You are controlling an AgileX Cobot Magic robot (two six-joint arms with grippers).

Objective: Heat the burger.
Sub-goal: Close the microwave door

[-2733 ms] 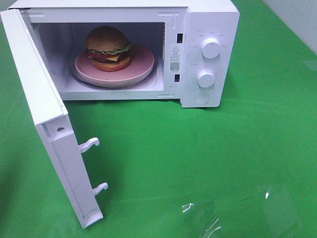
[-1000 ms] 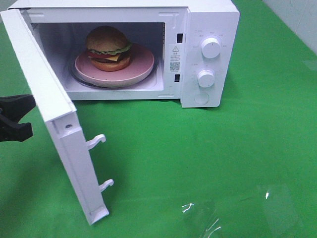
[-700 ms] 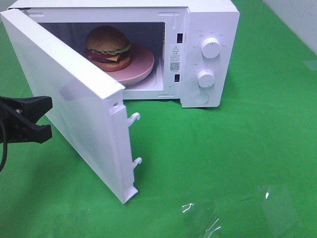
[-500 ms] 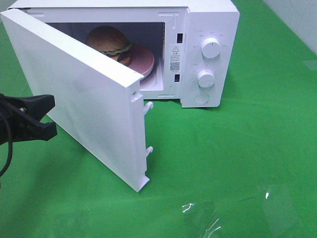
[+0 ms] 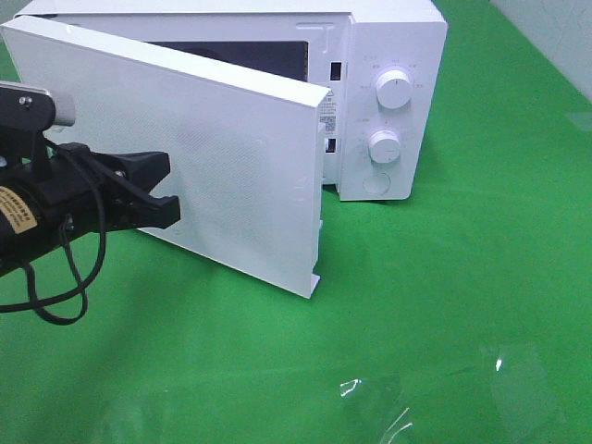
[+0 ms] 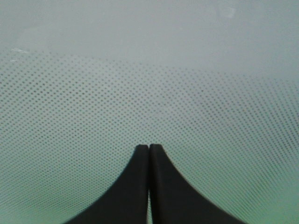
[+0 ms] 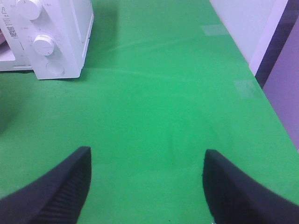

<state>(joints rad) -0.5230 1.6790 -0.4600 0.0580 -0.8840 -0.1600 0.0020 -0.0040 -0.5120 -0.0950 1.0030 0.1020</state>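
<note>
Behind the white dotted microwave door (image 5: 240, 176) the burger is hidden; the black left gripper (image 6: 148, 149) is closed empty, the right gripper (image 7: 147, 154) is opened wide, empty.

Left hand (image 5: 169, 188) matte black, tapered fingers (image 6: 135, 186); behind it a looped black cable (image 5: 57, 320), yellow label (image 5: 14, 217), silver block (image 5: 37, 104).

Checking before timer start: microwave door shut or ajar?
Ajar. The door angles out from the microwave, latch edge clear of the front; left gripper, jaws shut, against it.
</note>
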